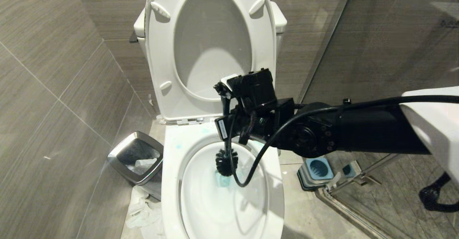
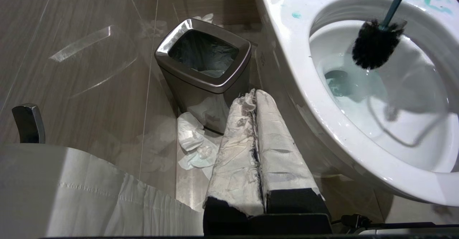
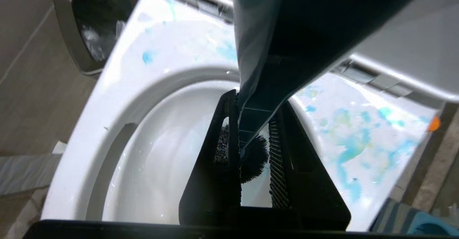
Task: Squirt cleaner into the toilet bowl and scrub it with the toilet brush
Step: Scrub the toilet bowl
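The white toilet bowl [image 1: 171,181] stands open before me, teal cleaner pooled at its bottom and smeared on the back rim [image 3: 351,149]. My right gripper [image 1: 227,128] hangs over the bowl's back edge, pointing down, shut on the toilet brush's blue-grey handle [image 3: 272,70]. The black bristle head [image 1: 226,162] hangs high inside the bowl [image 2: 287,52], well above the water. My left gripper [image 2: 254,94], its fingers wrapped in white, is shut on nothing and parked low beside the toilet. Of the cleaner I make out only a small orange spot [image 3: 434,123] past the rim.
A steel square-rimmed bin [image 1: 138,156] stands left of the toilet with crumpled tissue [image 1: 143,210] on the floor by it. The blue-grey brush holder [image 1: 317,169] sits on the floor to the right, next to a glass shower partition [image 1: 358,52]. Seat and lid [image 1: 211,45] are raised.
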`<state>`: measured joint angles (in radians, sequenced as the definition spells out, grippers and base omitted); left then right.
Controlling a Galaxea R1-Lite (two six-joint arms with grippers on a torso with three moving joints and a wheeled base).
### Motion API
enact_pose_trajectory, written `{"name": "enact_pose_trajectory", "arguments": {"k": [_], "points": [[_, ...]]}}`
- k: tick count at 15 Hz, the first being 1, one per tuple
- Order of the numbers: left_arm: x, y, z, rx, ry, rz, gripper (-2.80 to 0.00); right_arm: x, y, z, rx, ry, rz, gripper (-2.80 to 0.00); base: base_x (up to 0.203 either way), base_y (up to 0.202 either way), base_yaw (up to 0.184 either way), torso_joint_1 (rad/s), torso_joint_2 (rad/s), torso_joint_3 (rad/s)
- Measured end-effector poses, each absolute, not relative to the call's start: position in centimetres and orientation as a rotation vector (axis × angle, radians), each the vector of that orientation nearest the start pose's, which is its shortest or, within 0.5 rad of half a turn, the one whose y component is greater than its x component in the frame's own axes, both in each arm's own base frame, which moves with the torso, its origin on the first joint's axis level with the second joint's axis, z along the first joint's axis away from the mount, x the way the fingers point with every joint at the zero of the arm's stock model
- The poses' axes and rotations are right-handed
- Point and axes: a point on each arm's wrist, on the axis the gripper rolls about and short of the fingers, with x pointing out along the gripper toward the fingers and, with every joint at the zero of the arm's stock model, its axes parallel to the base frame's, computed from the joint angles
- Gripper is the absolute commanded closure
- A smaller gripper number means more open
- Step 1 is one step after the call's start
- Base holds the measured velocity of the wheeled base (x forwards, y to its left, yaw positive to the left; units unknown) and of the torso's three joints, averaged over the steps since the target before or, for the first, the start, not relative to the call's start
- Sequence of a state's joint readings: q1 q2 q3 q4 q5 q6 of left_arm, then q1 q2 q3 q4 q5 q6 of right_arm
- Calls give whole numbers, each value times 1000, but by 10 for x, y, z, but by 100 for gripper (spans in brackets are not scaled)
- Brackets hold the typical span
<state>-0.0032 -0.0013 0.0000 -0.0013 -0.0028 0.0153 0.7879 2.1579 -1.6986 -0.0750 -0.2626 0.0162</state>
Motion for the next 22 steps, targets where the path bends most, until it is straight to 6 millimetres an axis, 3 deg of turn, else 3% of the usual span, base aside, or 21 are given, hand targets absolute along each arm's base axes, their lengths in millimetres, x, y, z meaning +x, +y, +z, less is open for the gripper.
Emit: {"name": "enact_pose_trajectory", "arguments": {"k": [4, 8, 13, 18, 22], "points": [[-23, 0, 76, 12, -3, -5, 0, 345, 328, 167, -194, 383, 499, 0, 0, 0, 0, 0, 0, 0], [-23, 0, 76, 10, -3, -5, 0, 371, 344, 146, -183, 365, 487, 0, 0, 0, 0, 0, 0, 0], [-23, 0, 76, 5, -3, -3, 0, 383, 355, 108, -213, 411, 475, 0, 0, 0, 0, 0, 0, 0], [-23, 0, 76, 5, -3, -3, 0, 368, 352, 109, -243, 442, 469, 0, 0, 0, 0, 0, 0, 0], [-23, 0, 76, 5, -3, -3, 0, 332, 343, 118, -294, 480, 448, 0, 0, 0, 0, 0, 0, 0]]}}
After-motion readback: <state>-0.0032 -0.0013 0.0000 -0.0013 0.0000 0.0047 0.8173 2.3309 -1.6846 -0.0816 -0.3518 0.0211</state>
